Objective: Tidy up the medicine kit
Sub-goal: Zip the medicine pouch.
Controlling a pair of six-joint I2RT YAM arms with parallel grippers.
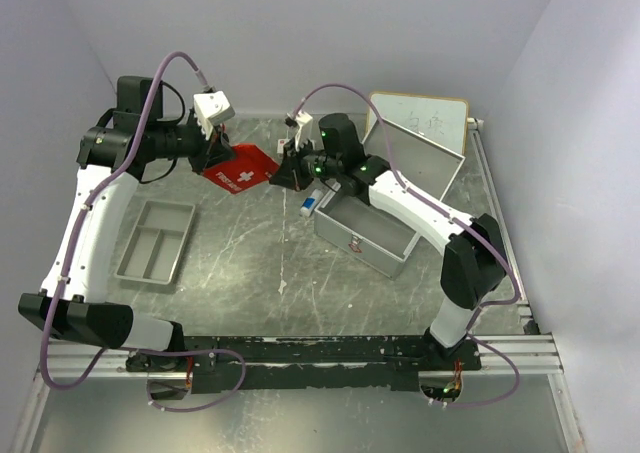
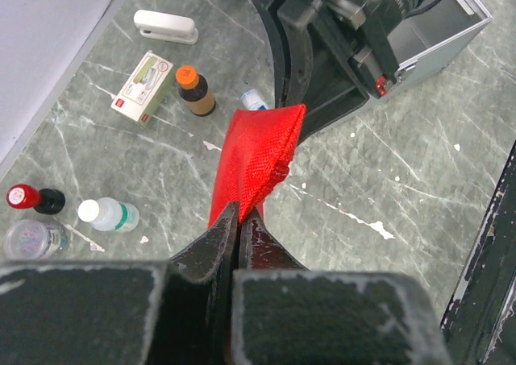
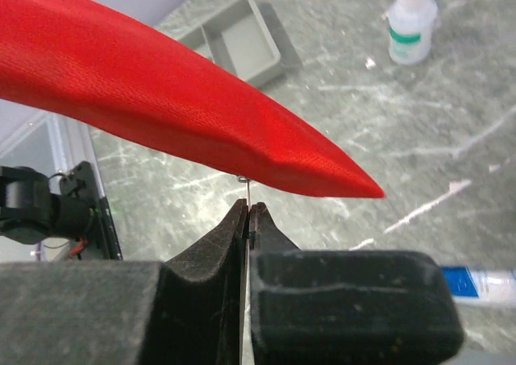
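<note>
Tabletop [image 1: 265, 273]: grey, marbled, white-scuffed, with pale walls [image 1: 300, 33] on three sides.
Medicine kit [image 1: 362, 243]: standing on the table right of centre, lid open.
Red pouch [image 1: 240, 168]: lifted off the surface, between the arms.
Left gripper [image 2: 238, 213]: closed on the pouch's edge.
Right gripper [image 3: 247, 208]: pinched shut on the pouch's thin metal pull [image 3: 247, 189].
Grey tray [image 1: 155, 241]: on the table's left side.

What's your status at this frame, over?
Left gripper: jaws shut on red pouch, held off table. Right gripper: jaws shut on its zipper pull. Medicine kit open. Right arm crosses over it.
</note>
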